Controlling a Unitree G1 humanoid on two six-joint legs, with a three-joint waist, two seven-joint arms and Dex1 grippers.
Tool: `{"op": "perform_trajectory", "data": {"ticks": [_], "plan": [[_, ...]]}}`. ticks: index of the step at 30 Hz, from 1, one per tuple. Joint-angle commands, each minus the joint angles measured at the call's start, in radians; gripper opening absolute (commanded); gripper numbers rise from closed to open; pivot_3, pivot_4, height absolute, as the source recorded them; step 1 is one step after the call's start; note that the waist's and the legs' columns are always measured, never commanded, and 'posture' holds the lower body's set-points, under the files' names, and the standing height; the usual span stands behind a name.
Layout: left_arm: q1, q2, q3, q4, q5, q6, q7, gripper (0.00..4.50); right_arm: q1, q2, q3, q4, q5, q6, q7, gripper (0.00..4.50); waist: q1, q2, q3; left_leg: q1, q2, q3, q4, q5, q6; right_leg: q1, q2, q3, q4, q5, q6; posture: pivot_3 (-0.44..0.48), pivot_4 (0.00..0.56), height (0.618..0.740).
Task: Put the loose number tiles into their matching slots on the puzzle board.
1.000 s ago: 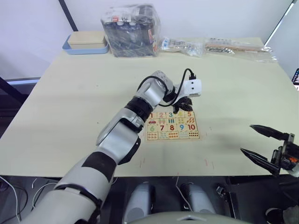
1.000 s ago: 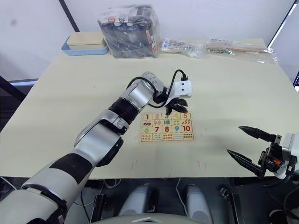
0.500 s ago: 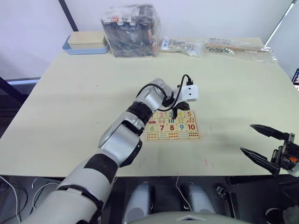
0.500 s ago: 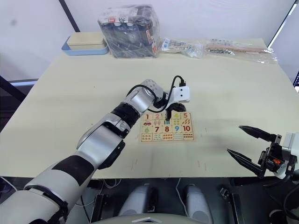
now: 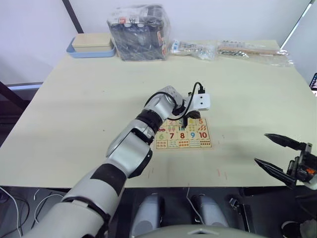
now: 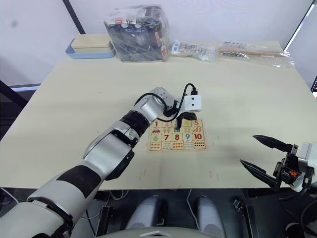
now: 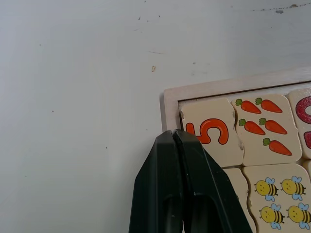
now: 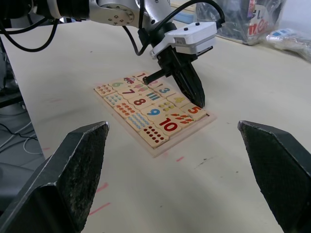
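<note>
Pale laminate covers the table (image 5: 74, 114), and the puzzle board (image 5: 183, 134) lies flat near its middle, with a blue-rimmed tray (image 5: 90, 47) and a wrapped bundle of goods (image 5: 138, 32) well apart at the far edge. On the board, digits one to five are seen along the top row and six to ten below; no tile is seen lying loose on the table, so the filling is judged to be at or near its end.

The left gripper (image 7: 176, 141) is held with its two black fingers pressed together, nothing between them, the closed tip resting on the near corner of the tile 5 (image 7: 214, 138) in the corner slot beside the raised rim. That tile is seen slightly askew in its recess (a thin gap shows along one edge), so a press to seat it is judged to be the step in hand.

The right gripper (image 6: 265, 158) is held low off the table's right front, fingers spread wide and empty.

The tiles are judged to be light, stiff and smooth-faced wood, easily skidded or tipped. A seated tile is best pushed from above at its centre; a loose one would be pinched across two opposite edges.
</note>
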Motion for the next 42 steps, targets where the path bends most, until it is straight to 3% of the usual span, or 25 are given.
{"op": "perform_trajectory", "data": {"ticks": [1, 8, 15, 20, 25, 28, 35, 42], "plan": [[-0.020, -0.006, 0.011, -0.011, 0.003, -0.014, -0.014, 0.07, 0.004, 0.002, -0.032, -0.032, 0.023, -0.014, -0.006, 4.50, 0.000, 0.000, 0.000, 0.000, 0.000, 0.000, 0.000, 0.000, 0.000, 0.000, 0.000, 0.000, 0.000, 0.000, 0.000, 0.000, 0.150, 0.740], [-0.018, -0.006, 0.021, -0.013, 0.001, -0.018, -0.005, 0.07, -0.003, 0.000, -0.027, -0.027, 0.022, -0.013, -0.006, 4.50, 0.000, 0.000, 0.000, 0.000, 0.000, 0.000, 0.000, 0.000, 0.000, 0.000, 0.000, 0.000, 0.000, 0.000, 0.000, 0.000, 0.150, 0.740], [-0.004, 0.036, 0.128, -0.103, -0.092, 0.022, -0.013, 0.07, -0.004, 0.006, -0.022, -0.029, 0.023, -0.016, -0.006, 4.50, -0.001, 0.000, 0.000, 0.000, 0.001, 0.000, 0.000, 0.000, 0.000, 0.000, 0.000, 0.000, 0.000, 0.000, 0.000, 0.000, 0.150, 0.740], [0.139, 0.153, 0.294, -0.502, -0.279, 0.273, -0.076, 0.07, -0.037, -0.003, 0.001, -0.039, 0.024, -0.001, -0.013, 4.50, -0.010, 0.001, 0.000, 0.001, 0.003, 0.000, 0.000, 0.000, 0.000, 0.000, 0.000, 0.001, 0.002, 0.000, 0.000, 0.000, 0.150, 0.740], [0.301, 0.239, 0.443, -0.887, -0.423, 0.598, 0.012, 0.07, -0.080, -0.013, 0.024, -0.041, 0.030, 0.020, -0.022, 4.50, -0.008, 0.001, 0.000, 0.003, 0.004, 0.000, 0.000, 0.000, -0.001, 0.000, 0.000, 0.000, 0.005, 0.000, -0.001, 0.000, 0.150, 0.740], [0.403, 0.272, 0.523, -1.065, -0.475, 0.686, 0.076, 0.07, -0.106, -0.020, 0.038, -0.036, 0.032, 0.033, -0.026, 4.50, 0.003, 0.001, 0.000, 0.003, 0.004, 0.000, 0.001, 0.000, -0.001, 0.000, -0.001, 0.000, 0.005, 0.000, 0.000, 0.000, 0.150, 0.740], [0.647, 0.337, 0.656, -1.337, -0.553, 0.720, 0.214, 0.07, -0.172, -0.033, 0.064, -0.006, 0.040, 0.065, -0.029, 4.50, -0.002, 0.001, -0.001, 0.004, 0.004, -0.002, 0.001, 0.000, -0.001, 0.002, -0.003, -0.002, 0.005, 0.000, -0.001, 0.000, 0.150, 0.740], [0.919, 0.421, 0.825, -1.491, -0.705, 0.714, 0.209, 0.07, -0.189, -0.052, 0.038, -0.001, 0.056, 0.103, -0.042, 4.50, 0.001, 0.001, -0.001, 0.004, 0.003, -0.002, 0.001, 0.001, -0.001, 0.002, -0.005, -0.004, 0.004, 0.000, -0.001, 0.000, 0.150, 0.740]]}}
